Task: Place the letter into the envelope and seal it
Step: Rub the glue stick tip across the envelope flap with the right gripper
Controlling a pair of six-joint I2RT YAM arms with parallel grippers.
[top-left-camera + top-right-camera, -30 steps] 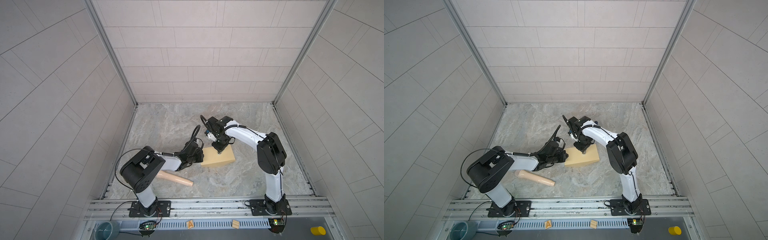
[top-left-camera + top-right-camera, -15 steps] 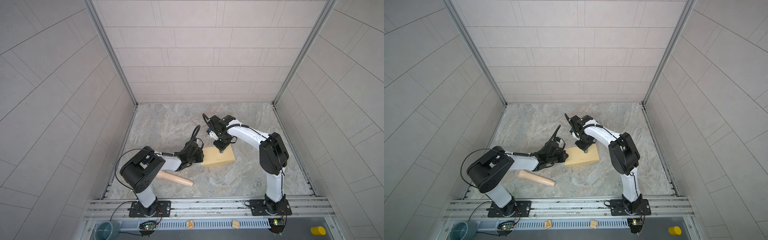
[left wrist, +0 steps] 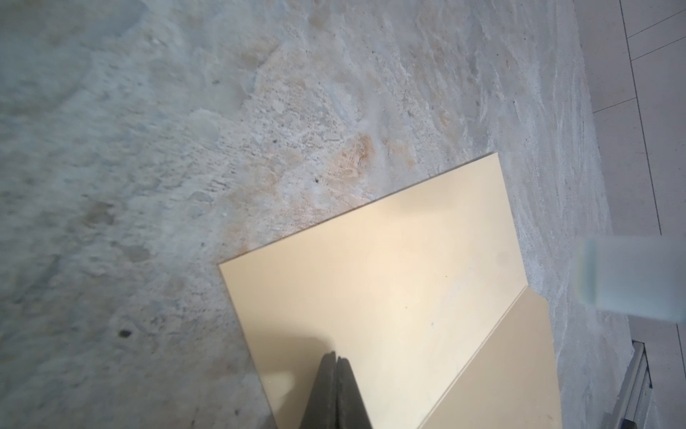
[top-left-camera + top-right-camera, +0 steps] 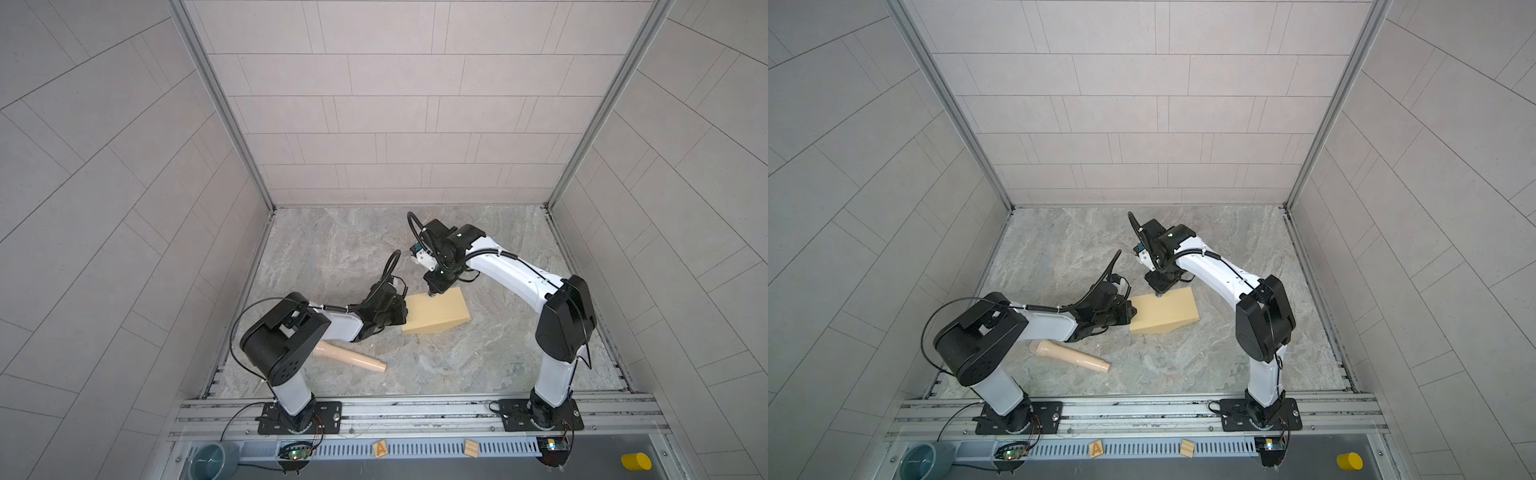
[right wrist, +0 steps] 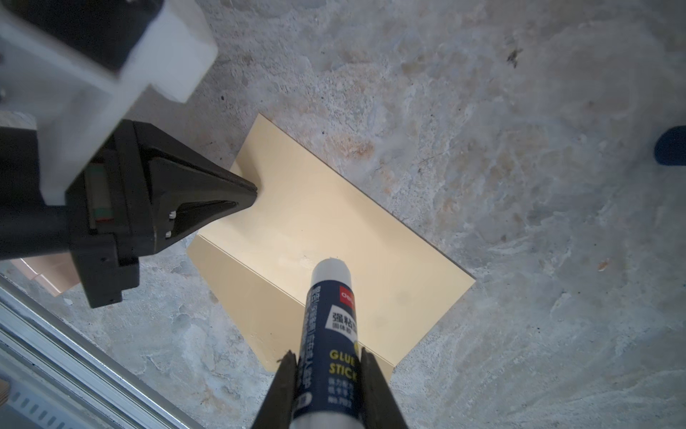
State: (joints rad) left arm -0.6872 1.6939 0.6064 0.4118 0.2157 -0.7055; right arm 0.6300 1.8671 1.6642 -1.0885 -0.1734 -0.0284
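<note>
1. The right claw (image 5: 326, 353) grips a glue stick (image 5: 331, 293), its tip at the envelope (image 5: 334, 208) near the flap fold. Sweep lightly and evenly along that line.
2. The left claw (image 5: 253, 193), closed, pins the envelope's end. Press firmly so nothing slides.
3. The envelope is plain tan and lies flat mid-desk (image 4: 332, 257), flap open. The letter is unseen, presumably inside.

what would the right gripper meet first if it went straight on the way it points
The envelope: the glue stick clamped in the right gripper leads, so its white tip would land on the face first. Gap unclear.
</note>
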